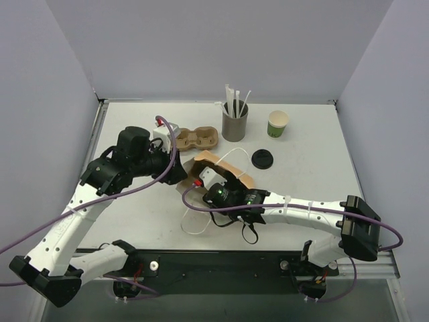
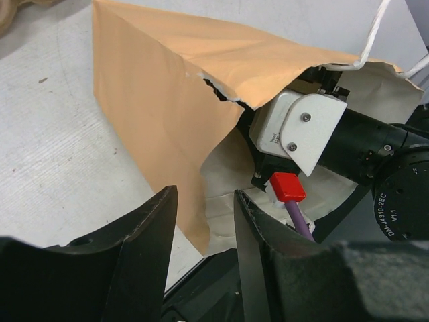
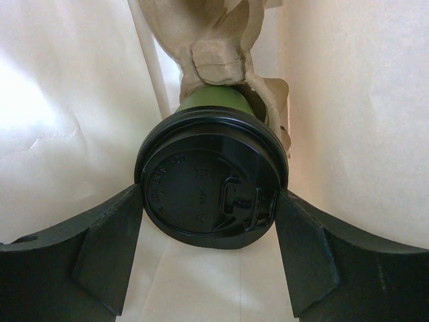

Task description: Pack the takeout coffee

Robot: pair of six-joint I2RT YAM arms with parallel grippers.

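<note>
Takeout coffee (image 3: pixel 213 181) sits inside the paper bag (image 2: pixel 154 100), against a pulp carrier (image 3: pixel 214 47). Right pincer (image 3: pixel 210 208) pinches it across the black lid rim. Left pincer (image 2: pixel 204 221) is spread, with the bag edge loose in its gap. Judgement: the thin paper wall probably crushes easily and the lid may pop, so grip lightly at the stiff rim.

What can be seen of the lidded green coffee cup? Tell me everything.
The takeout coffee is a small green paper cup capped by a round black plastic lid. It sits inside the paper bag, lid facing the right wrist camera, body against brown pulp cardboard. The right end effector has fingers flanking the lid, apparently touching its rim.
</note>
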